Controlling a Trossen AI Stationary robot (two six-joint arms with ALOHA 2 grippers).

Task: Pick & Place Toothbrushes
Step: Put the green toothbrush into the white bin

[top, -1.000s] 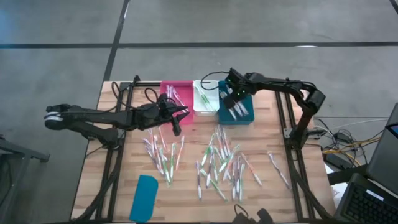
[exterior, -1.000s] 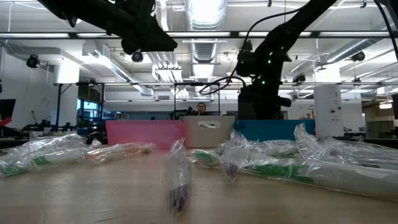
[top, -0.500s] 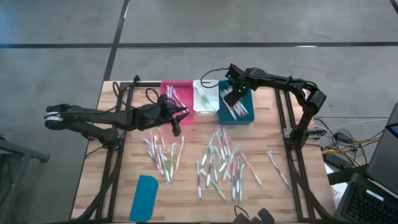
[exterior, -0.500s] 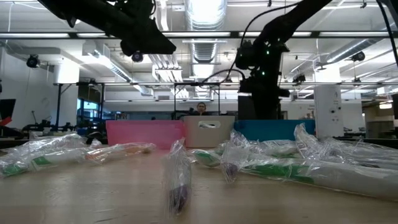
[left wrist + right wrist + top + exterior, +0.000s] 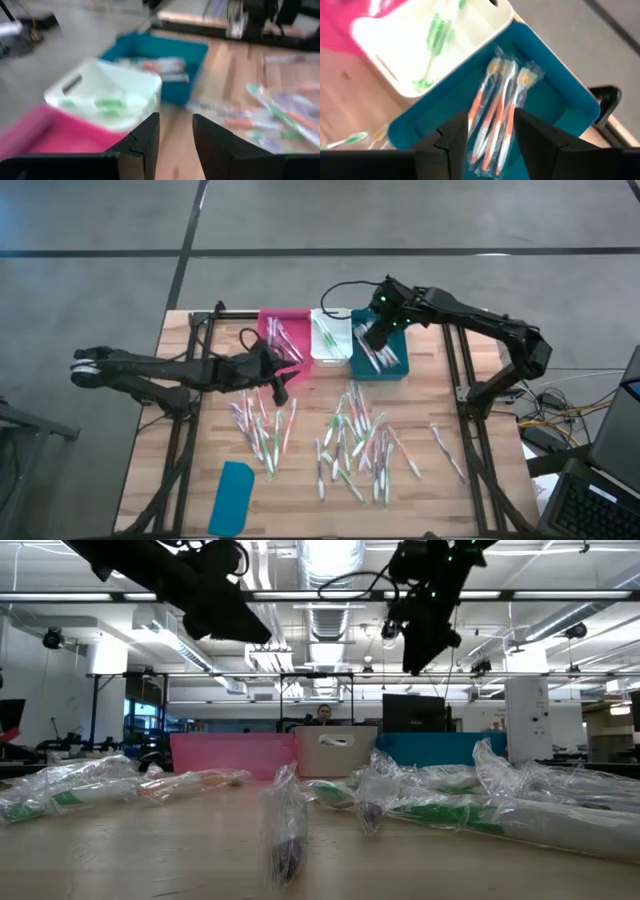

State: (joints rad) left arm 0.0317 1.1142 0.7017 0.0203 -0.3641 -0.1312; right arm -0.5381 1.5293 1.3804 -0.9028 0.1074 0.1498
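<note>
Wrapped toothbrushes lie loose on the wooden table in two heaps [image 5: 350,445] [image 5: 262,425]. At the far edge stand three bins: pink [image 5: 284,340], white [image 5: 329,337] and teal [image 5: 381,354]. Orange toothbrushes [image 5: 495,120] lie flat in the teal bin and green ones [image 5: 435,40] in the white bin. My right gripper [image 5: 490,135] hangs open and empty high above the teal bin [image 5: 420,650]. My left gripper [image 5: 175,135] is open and empty, in the air by the pink bin's near side [image 5: 280,385].
A flat teal lid [image 5: 232,497] lies at the table's near left corner. Black frame bars [image 5: 185,430] run along the table's left and right sides. One stray toothbrush lies toward the right edge. Bare wood shows near the front edge.
My right gripper has risen from inside the teal bin to well above it. The orange toothbrushes stay lying in the bin. My left arm has kept almost still.
</note>
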